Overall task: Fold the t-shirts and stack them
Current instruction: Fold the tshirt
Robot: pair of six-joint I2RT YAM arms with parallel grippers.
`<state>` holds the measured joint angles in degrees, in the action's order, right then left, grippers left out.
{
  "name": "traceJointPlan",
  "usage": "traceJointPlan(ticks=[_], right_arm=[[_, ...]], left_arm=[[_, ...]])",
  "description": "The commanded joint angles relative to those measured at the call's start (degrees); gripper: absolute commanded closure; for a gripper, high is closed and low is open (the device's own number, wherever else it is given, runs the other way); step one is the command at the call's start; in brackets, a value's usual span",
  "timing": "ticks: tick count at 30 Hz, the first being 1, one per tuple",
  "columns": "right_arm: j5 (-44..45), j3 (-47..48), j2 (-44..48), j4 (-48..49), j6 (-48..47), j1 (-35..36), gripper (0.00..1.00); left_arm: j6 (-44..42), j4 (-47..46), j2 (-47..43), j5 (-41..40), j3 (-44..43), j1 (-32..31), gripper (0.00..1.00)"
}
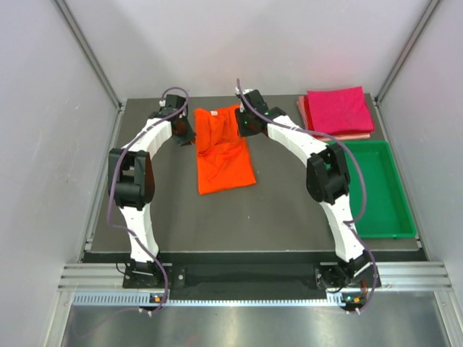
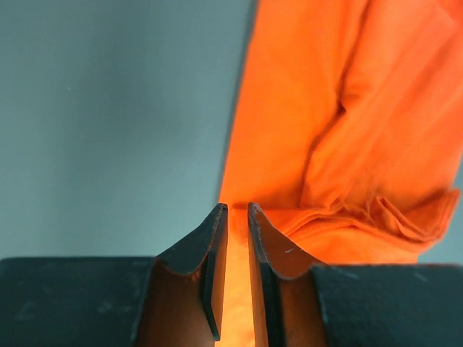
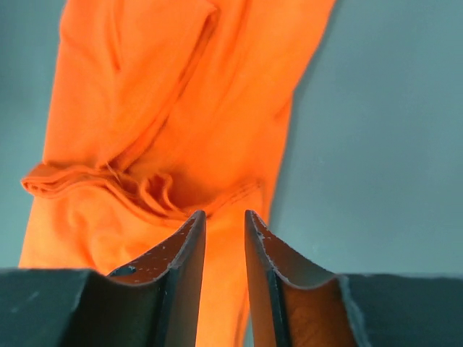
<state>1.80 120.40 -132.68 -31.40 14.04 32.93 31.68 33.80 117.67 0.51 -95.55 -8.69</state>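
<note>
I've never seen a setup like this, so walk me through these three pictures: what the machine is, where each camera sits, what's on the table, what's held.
The machine is two white robot arms bolted at the table's near edge, each ending in a two-finger gripper. The wide picture looks down from above and behind them. The other two come from cameras on the wrists, so the dark fingers at the bottom are the left gripper and right gripper. On the table lies an orange shirt, folded into a long strip, with both grippers at its far end. Far right, a folded magenta shirt rests on a pale pink one, just beyond a green tray. Both pairs of jaws stand slightly apart over the orange cloth; nothing is clearly held.
</note>
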Motion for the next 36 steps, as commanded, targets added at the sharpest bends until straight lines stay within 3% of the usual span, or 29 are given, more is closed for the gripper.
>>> traceJointPlan(ticks=[1, 4, 9, 16, 23, 26, 31, 36], right_arm=[[-1.53, -5.41, 7.87, -1.39, -0.51, -0.94, 0.71], [-5.47, -12.96, 12.51, 0.19, -0.94, -0.58, 0.71], [-10.05, -22.65, 17.89, 1.86, -2.35, -0.58, 0.69], [-13.49, -33.63, 21.67, 5.99, -2.09, 0.21, 0.67], [-12.09, -38.48, 21.85, 8.54, -1.91, 0.56, 0.65], [-12.79, -40.5, 22.47, 9.86, -1.47, 0.56, 0.66], [-13.67, -42.53, 22.99, 11.45, -0.86, 0.65, 0.67], [-15.07, -44.8, 23.7, 13.28, -0.16, 0.65, 0.73]], left_arm=[[-3.21, -2.49, -7.0, 2.8, 3.69, -2.55, 0.77], [-2.94, -5.67, -7.54, 11.95, 8.0, -3.26, 0.77], [-4.35, -4.63, -4.12, 15.22, 7.75, -3.7, 0.79], [-4.78, -5.76, -0.78, 7.94, 5.29, -3.53, 0.79], [-5.67, 0.11, 6.52, -2.34, -8.31, -2.56, 0.79], [-5.14, 4.43, 7.14, -4.9, -10.1, -2.3, 0.79], [-5.4, 6.19, 1.0, -6.14, -4.75, -2.3, 0.76], [-4.53, 2.15, -12.01, 2.79, 13.69, -3.0, 0.71]])
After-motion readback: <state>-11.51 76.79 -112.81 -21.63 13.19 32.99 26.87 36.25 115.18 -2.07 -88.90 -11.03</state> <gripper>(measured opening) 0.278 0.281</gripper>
